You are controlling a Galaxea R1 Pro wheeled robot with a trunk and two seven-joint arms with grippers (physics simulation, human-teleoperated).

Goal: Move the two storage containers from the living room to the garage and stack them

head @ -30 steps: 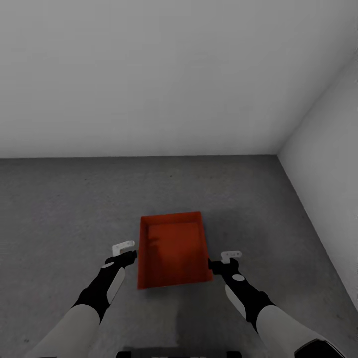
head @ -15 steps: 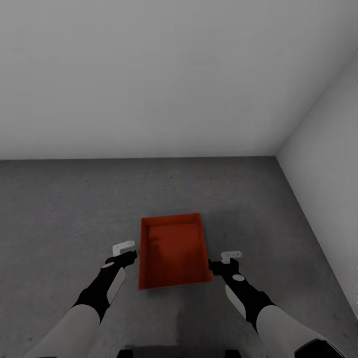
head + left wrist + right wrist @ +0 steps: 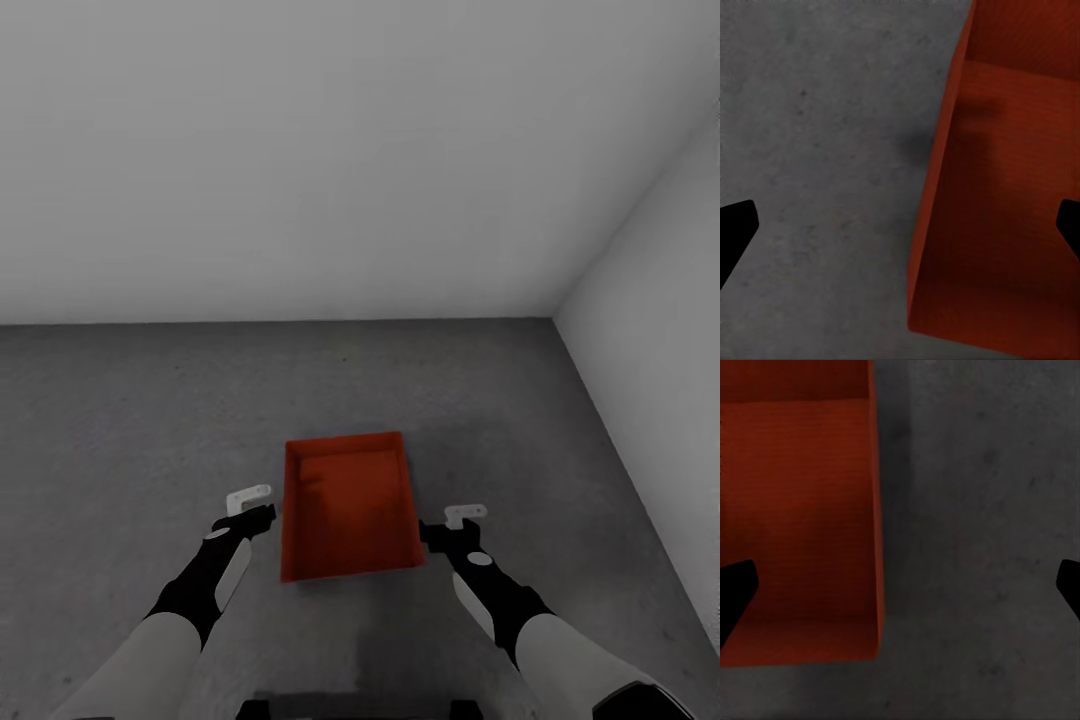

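1. Head view: an orange-red storage container (image 3: pixel 347 505) sits on the concrete floor (image 3: pixel 130 420), between the left gripper (image 3: pixel 250 503) and right gripper (image 3: pixel 455 520), near the white walls' (image 3: pixel 300 150) corner.
2. Left wrist view: fingers (image 3: pixel 735 232) spread apart above the container's wall (image 3: pixel 937 195).
3. Right wrist view: fingers (image 3: pixel 735 585) spread apart, gripping nothing.

The head camera looks forward and down from above onto the storage container (image 3: pixel 348 508) on the floor (image 3: pixel 120 420), with white walls (image 3: pixel 300 150) beyond it. Each wrist camera looks straight down from close above one long side of the storage container (image 3: pixel 1005 195) (image 3: pixel 795 510). All three views share that container and the floor (image 3: pixel 817 150) (image 3: pixel 982 532) beside it.
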